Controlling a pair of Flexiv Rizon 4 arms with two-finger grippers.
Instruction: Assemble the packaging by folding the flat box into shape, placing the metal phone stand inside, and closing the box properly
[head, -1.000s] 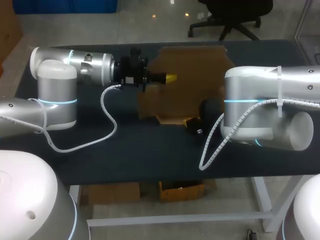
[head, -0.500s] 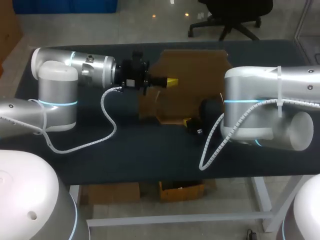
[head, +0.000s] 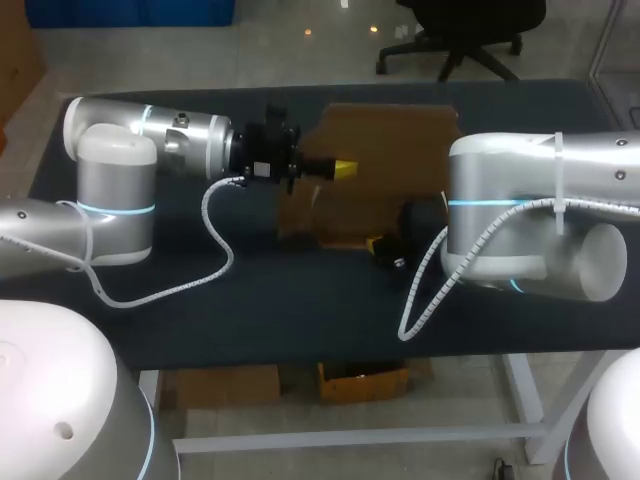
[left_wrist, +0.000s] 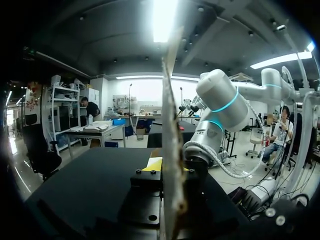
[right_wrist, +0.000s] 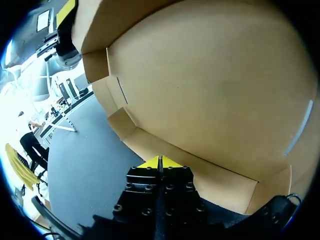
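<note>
The brown cardboard box (head: 385, 150) is held partly raised over the middle of the dark table. My left gripper (head: 343, 167) is shut on its left panel. In the left wrist view that panel (left_wrist: 172, 125) stands edge-on between the fingers of the left gripper (left_wrist: 170, 167). My right gripper (head: 375, 243) is shut, at the box's near lower edge. In the right wrist view its closed tips (right_wrist: 160, 162) meet the narrow bottom flap (right_wrist: 200, 172), and the broad inner face of the box (right_wrist: 210, 90) fills the space ahead. No phone stand shows.
The dark table top (head: 300, 300) has free room in front of the box and to its left. My right arm's elbow (head: 520, 220) hangs over the right part of the table. A white cable (head: 215, 260) loops down from the left wrist.
My left gripper has edged right and slightly nearer with the panel, and the box has shifted a little with it. The right arm has kept still.
</note>
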